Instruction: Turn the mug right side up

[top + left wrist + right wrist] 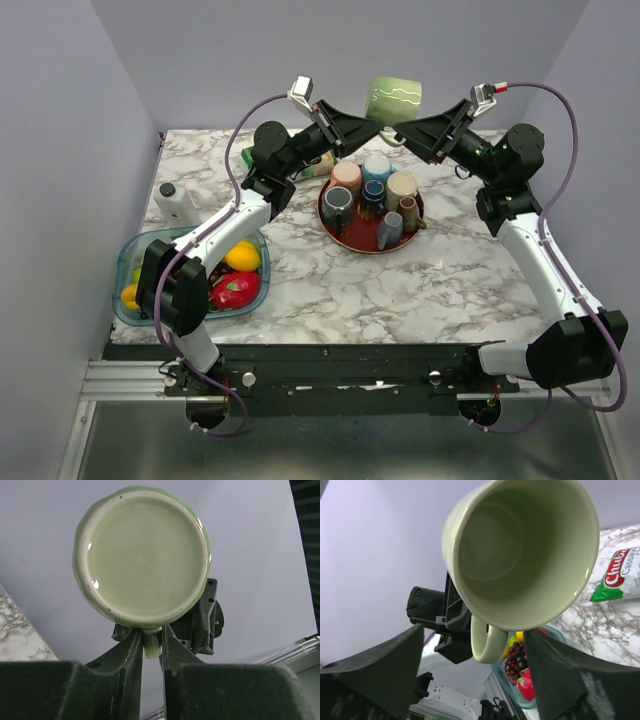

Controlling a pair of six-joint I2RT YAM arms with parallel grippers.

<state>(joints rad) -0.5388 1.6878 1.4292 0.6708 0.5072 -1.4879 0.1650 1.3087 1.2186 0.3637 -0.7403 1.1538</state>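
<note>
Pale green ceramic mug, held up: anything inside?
Empty. The right wrist view looks into the pale green ceramic mug, showing bare glazed wall and floor. The frame edge cuts off the top of its rim.

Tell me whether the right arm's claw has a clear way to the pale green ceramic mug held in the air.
Probably yes. The right claw stands open facing the pale green ceramic mug at its mouth, nothing between; the left claw pinches only the handle, leaving the body free.
</note>
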